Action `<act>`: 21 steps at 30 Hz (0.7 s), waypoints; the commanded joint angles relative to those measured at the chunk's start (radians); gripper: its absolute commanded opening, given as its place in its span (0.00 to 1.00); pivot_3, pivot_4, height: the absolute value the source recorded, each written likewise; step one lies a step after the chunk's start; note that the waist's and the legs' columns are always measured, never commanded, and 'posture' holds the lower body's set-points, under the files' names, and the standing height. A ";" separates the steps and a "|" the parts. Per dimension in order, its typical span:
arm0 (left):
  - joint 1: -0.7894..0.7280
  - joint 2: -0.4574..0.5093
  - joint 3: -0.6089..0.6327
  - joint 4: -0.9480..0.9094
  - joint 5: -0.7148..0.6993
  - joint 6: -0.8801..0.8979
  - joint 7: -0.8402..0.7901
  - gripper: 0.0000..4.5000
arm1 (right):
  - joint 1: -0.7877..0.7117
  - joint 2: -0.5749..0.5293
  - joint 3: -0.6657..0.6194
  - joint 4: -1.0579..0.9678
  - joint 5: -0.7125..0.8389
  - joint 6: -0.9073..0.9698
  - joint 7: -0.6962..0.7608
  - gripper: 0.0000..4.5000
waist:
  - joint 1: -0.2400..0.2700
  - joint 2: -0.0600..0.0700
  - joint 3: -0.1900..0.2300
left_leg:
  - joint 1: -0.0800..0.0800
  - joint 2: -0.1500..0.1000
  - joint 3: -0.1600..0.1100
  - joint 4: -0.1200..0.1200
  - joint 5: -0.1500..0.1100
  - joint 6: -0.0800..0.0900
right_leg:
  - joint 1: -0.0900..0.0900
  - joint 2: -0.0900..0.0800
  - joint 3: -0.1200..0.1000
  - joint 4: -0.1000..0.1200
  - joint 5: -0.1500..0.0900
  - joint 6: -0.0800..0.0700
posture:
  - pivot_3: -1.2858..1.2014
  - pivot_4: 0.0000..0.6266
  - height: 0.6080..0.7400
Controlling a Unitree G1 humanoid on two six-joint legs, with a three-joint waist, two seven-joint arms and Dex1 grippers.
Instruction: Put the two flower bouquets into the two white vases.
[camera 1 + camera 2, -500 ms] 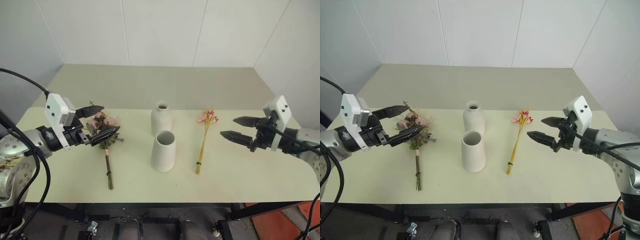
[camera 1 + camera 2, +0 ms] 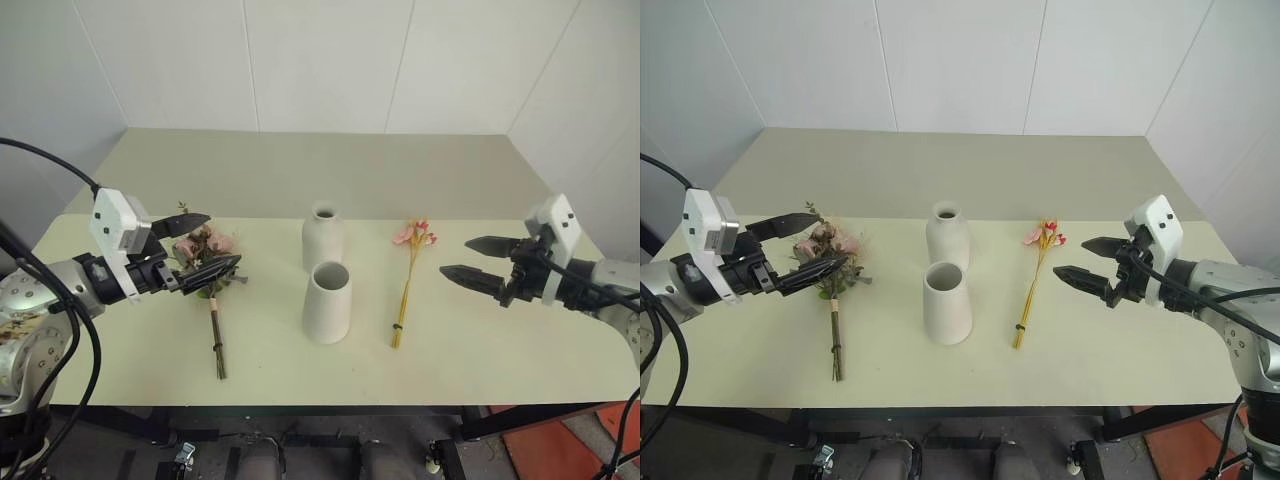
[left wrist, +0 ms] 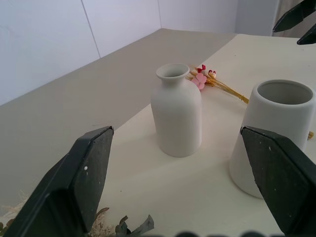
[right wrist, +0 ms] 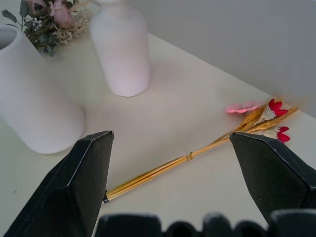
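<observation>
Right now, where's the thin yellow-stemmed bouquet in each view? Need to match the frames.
Left eye: yellow-stemmed bouquet lies flat on the table, right of the two vases.
Right eye: same spot, between the cone vase and the right gripper.
Left wrist: blooms peek out behind the narrow-neck vase.
Right wrist: whole bunch, stems running diagonally between the fingers.
Shared landmark: the narrow-neck vase, standing beside the blooms.

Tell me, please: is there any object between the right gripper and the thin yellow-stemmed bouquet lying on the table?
Nothing visible stands in the way. The right gripper, jaws open, hovers beside the yellow-stemmed bouquet, with bare table between them. Both white vases stand on the bouquet's far side, away from the gripper.
</observation>
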 commanded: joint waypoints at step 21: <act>-0.047 0.039 0.065 0.011 -0.150 -0.032 -0.194 1.00 | -0.549 0.389 0.314 0.512 -0.288 0.525 -0.495 1.00 | -0.005 0.000 0.000 | -0.012 0.000 0.003 -0.001 0.000 0.000 | -0.016 0.001 0.003 0.003 0.006 -0.007 | 0.52 0.24 1.00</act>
